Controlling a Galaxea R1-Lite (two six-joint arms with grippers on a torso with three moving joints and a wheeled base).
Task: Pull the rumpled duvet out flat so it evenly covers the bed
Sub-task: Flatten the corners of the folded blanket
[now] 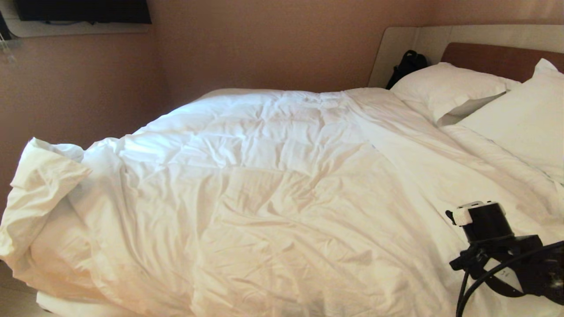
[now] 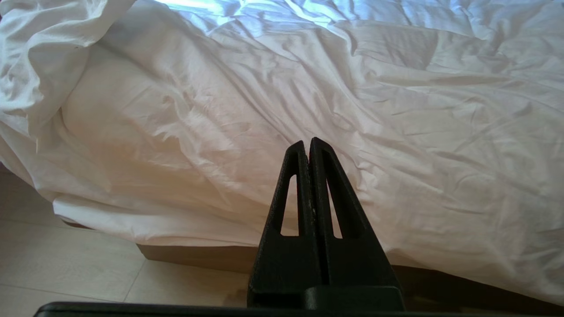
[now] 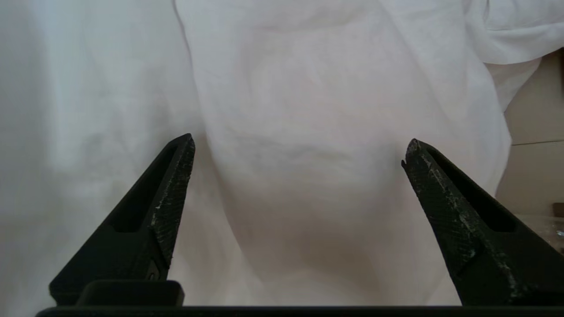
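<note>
The white quilted duvet (image 1: 264, 185) lies wrinkled over most of the bed (image 1: 493, 59). Its near left corner (image 1: 44, 176) is folded back in a bunched flap, and its side hangs over the bed's edge (image 2: 396, 132). My right arm (image 1: 489, 233) reaches over the near right part of the bedding, pointing down. In the right wrist view my right gripper (image 3: 299, 145) is open wide just above smooth white cloth (image 3: 308, 110), with nothing between its fingers. My left gripper (image 2: 307, 143) is shut and empty, held low in front of the hanging side of the duvet.
Two white pillows (image 1: 445, 90) (image 1: 524, 123) lean at the headboard, with a black bag (image 1: 407, 66) behind them. The dark brown bed base (image 2: 198, 257) and pale floor (image 2: 66, 264) lie below the duvet's edge. A dark screen (image 1: 83, 11) hangs on the far wall.
</note>
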